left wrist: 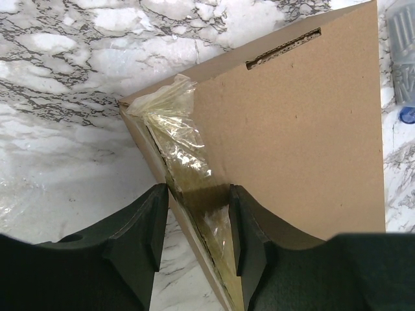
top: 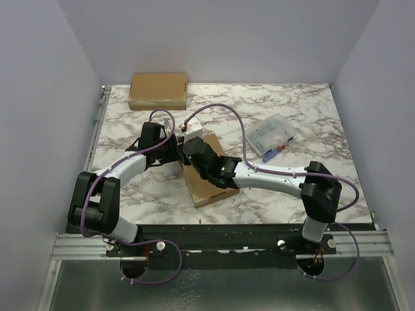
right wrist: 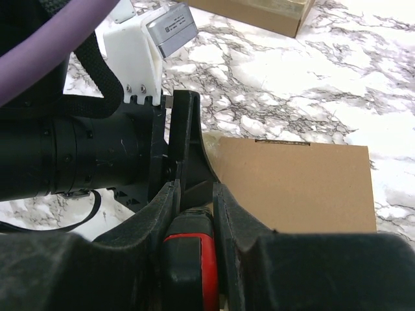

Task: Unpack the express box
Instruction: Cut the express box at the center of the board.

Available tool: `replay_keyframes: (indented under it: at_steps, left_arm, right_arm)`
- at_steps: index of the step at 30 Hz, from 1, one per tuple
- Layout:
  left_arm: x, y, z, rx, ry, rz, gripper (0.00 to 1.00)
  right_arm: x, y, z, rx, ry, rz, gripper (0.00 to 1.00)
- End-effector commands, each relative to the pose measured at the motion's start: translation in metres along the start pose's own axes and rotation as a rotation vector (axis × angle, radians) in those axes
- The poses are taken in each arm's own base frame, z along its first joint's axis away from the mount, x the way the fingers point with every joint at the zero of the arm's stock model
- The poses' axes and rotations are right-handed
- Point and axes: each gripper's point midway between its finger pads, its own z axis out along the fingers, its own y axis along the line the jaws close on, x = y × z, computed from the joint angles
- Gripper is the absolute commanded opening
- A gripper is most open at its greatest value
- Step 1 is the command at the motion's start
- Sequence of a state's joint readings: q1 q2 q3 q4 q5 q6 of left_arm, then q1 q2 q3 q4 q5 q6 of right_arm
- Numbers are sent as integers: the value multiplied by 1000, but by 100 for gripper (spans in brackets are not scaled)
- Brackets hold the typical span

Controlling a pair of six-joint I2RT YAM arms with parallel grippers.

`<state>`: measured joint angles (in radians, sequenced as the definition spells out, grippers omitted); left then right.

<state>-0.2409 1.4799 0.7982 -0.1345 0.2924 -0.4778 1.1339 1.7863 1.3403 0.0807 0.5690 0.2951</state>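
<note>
The flat brown express box (top: 209,186) lies in the middle of the table. In the left wrist view its top (left wrist: 298,129) fills the right side, with crinkled clear tape (left wrist: 183,139) peeled up along its edge. My left gripper (left wrist: 194,223) is open, its jaws either side of that taped edge without closing on it; from above it (top: 179,146) is at the box's far left corner. My right gripper (right wrist: 193,194) is shut on a red and black cutter (right wrist: 191,265), held close against the left gripper at the box (right wrist: 305,188). The cutter's tip is hidden.
A second brown box (top: 157,91) sits at the back left. A clear plastic case (top: 273,135) with small parts lies at the right, with a blue and red item beside it. Walls close in the table on three sides.
</note>
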Motion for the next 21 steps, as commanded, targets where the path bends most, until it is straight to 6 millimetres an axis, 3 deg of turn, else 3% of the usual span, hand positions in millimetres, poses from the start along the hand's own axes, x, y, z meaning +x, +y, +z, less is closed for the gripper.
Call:
replay_keyframes:
  at_steps: [1, 14, 21]
  left_arm:
    - [9, 10, 5, -24, 38, -12, 47]
    - [10, 7, 5, 26, 42, -41, 51]
    - [11, 8, 6, 37, 46, -54, 46]
  right_arm:
    - [-16, 17, -3, -13, -69, 67, 0]
    - [-4, 1, -17, 34, -61, 96, 0]
    - [-5, -2, -18, 48, -71, 100, 0]
